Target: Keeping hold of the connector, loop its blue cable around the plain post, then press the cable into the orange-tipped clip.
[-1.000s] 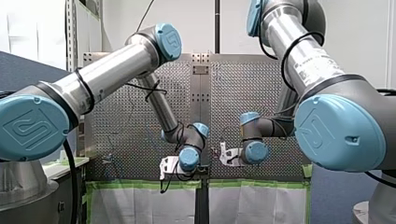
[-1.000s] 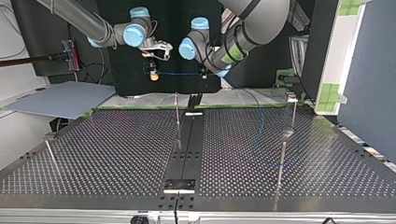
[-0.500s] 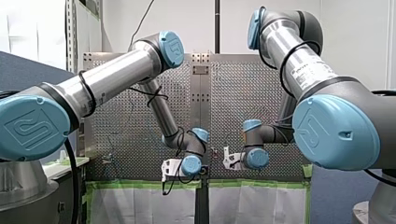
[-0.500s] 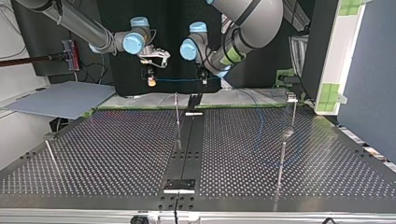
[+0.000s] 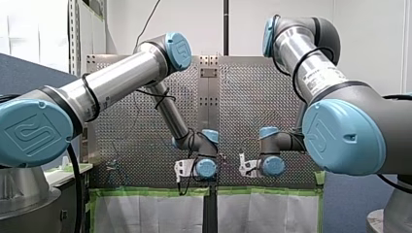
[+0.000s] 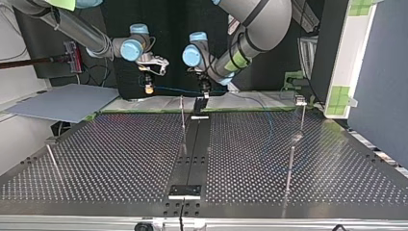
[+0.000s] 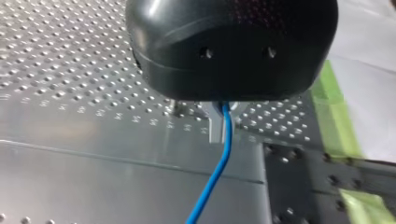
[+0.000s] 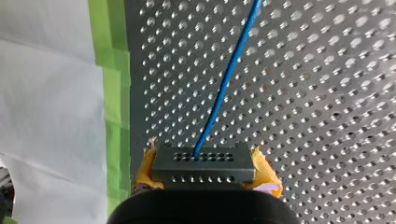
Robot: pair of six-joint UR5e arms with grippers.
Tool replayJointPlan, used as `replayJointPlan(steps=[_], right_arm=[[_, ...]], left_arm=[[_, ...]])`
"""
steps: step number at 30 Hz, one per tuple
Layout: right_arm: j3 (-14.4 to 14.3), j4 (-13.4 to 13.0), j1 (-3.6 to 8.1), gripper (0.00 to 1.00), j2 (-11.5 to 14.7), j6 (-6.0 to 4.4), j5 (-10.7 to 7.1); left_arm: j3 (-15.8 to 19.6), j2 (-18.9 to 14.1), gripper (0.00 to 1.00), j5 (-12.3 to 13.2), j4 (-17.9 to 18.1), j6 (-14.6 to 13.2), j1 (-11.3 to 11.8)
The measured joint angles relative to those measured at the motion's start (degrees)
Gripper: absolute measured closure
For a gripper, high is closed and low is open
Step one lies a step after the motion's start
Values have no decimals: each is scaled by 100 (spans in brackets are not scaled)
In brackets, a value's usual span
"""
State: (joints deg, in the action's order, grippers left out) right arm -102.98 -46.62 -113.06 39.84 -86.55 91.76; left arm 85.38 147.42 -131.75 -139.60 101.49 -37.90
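The connector [image 8: 203, 163], judged light and rigid, is clamped between the yellow pads [image 8: 264, 173] of my right gripper [image 8: 204, 171], above the perforated table [image 8: 327, 93] near its edge. Its blue cable [image 8: 224, 84], judged thin and limp, is best taken close behind the connector. It leaves the connector straight ahead and is stretched nearly level to my left gripper [image 6: 204, 89], which is closed on it.

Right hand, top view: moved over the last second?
Yes. My right hand has dropped lower and drifted to the view's left, away from the centre post.
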Motion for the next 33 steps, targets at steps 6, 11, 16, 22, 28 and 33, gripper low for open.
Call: replayJointPlan(steps=[6, 11, 16, 22, 28, 33], right_arm=[[66, 1, 68, 100, -37, 20, -36], [265, 31, 221, 100, -52, 14, -141], [375, 68, 331, 100, -63, -8, -193], [450, 141, 452, 100, -73, -11, -201], [510, 190, 570, 100, -83, -10, -208], [591, 254, 649, 100, -88, -19, -253]], left_arm=[[-38, 3, 100, 28, 297, -105, -22], [-40, 7, 100, 39, 578, -252, -20], [-41, 8, 100, 39, 828, -406, -24], [-42, 3, 100, 40, 1131, -539, -26], [-42, 8, 100, 176, 1185, -602, -20], [-42, 9, 100, 358, 1164, -612, 29]])
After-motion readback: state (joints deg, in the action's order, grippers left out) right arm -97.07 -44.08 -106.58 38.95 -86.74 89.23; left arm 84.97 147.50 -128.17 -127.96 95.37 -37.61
